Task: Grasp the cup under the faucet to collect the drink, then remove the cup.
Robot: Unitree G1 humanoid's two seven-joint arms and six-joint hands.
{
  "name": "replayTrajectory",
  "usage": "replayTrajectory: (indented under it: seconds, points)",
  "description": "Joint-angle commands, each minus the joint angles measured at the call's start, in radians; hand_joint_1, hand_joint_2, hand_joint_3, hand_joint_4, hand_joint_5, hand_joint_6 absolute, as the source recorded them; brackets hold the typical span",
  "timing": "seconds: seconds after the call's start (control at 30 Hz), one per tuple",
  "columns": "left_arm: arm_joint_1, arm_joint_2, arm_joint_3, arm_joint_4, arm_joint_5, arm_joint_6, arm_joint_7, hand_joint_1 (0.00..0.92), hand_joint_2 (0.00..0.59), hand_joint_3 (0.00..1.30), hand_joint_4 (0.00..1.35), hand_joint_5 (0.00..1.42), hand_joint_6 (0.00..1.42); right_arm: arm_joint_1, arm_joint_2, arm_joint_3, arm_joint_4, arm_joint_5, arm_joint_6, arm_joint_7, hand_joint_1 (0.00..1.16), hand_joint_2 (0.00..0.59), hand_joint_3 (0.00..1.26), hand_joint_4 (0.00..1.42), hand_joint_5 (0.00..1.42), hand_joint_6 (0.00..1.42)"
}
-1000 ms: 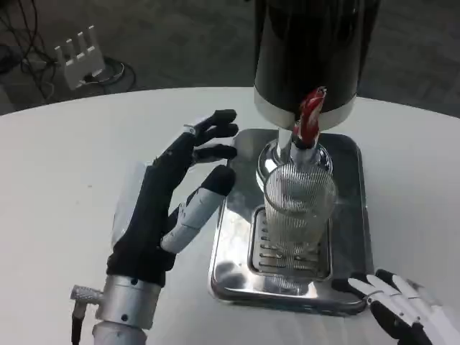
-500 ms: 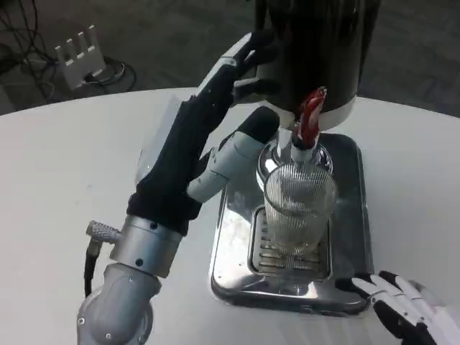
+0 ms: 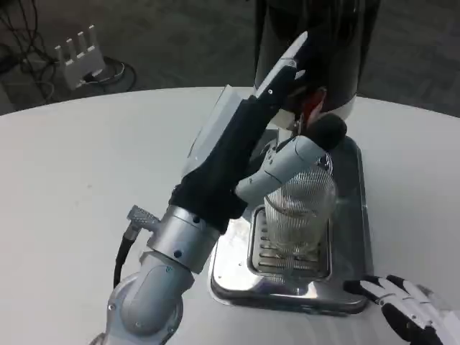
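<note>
A clear ribbed cup (image 3: 300, 212) stands upright on the grate of a steel drip tray (image 3: 353, 237), under the red faucet lever (image 3: 312, 106) of a black drink dispenser (image 3: 316, 36). My left hand (image 3: 269, 126) is raised over the tray with its fingers stretched up against the dispenser body beside the lever. Its thumb lies just above the cup's rim. It holds nothing. My right hand (image 3: 410, 310) hovers at the tray's front right corner, fingers spread, apart from the cup.
The white table (image 3: 79, 180) extends left and right of the tray. A white router and cables lie on the floor beyond the table's far left edge.
My left arm has lifted and swung right, from beside the tray to over it. The hand's fingers have reached the dispenser by the red lever. The cup and my right hand stayed put.
</note>
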Motion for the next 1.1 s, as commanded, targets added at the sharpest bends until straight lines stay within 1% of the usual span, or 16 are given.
replayTrajectory:
  seconds: [0.03, 0.27, 0.47, 0.6, 0.73, 0.87, 0.93, 1.1]
  points:
    - [-0.019, -0.009, -0.011, 0.006, 0.009, 0.008, -0.014, 0.000, 0.057, 0.06, 0.02, 0.15, 0.11, 0.013, -0.002, -0.004, 0.011, 0.013, -0.014, -0.015, 0.45, 0.458, 0.20, 0.11, 0.05, 0.00]
    - [-0.022, -0.021, -0.035, 0.008, 0.022, 0.006, -0.023, 0.000, 0.057, 0.06, 0.02, 0.14, 0.11, 0.017, 0.000, -0.006, 0.011, 0.019, -0.016, -0.019, 0.45, 0.458, 0.20, 0.11, 0.05, 0.00]
    - [-0.019, -0.015, -0.060, 0.012, 0.053, 0.010, -0.028, 0.000, 0.056, 0.05, 0.01, 0.13, 0.09, 0.021, 0.002, -0.010, 0.003, 0.024, -0.022, -0.024, 0.45, 0.458, 0.20, 0.11, 0.05, 0.00]
    - [-0.011, -0.013, -0.065, 0.019, 0.070, 0.014, -0.030, 0.000, 0.051, 0.05, 0.01, 0.13, 0.09, 0.021, 0.000, -0.011, 0.005, 0.031, -0.025, -0.023, 0.45, 0.458, 0.20, 0.11, 0.05, 0.00]
    - [-0.007, 0.005, -0.077, 0.029, 0.094, 0.012, -0.035, 0.000, 0.051, 0.02, 0.00, 0.10, 0.08, 0.020, 0.002, -0.008, 0.006, 0.033, -0.027, -0.025, 0.45, 0.458, 0.20, 0.11, 0.05, 0.00]
    - [-0.010, 0.035, -0.098, 0.037, 0.149, -0.001, -0.036, 0.000, 0.054, 0.00, 0.00, 0.08, 0.05, 0.012, 0.004, -0.003, 0.005, 0.032, -0.024, -0.023, 0.45, 0.458, 0.20, 0.11, 0.05, 0.00]
    - [-0.010, 0.042, -0.102, 0.045, 0.165, -0.005, -0.034, 0.000, 0.060, 0.00, 0.00, 0.05, 0.03, 0.009, 0.003, -0.006, 0.005, 0.035, -0.022, -0.021, 0.45, 0.458, 0.20, 0.11, 0.05, 0.00]
    - [-0.021, 0.052, -0.110, 0.055, 0.196, -0.012, -0.033, 0.000, 0.063, 0.00, 0.00, 0.05, 0.02, 0.007, 0.004, -0.009, 0.006, 0.041, -0.021, -0.021, 0.45, 0.458, 0.20, 0.11, 0.05, 0.00]
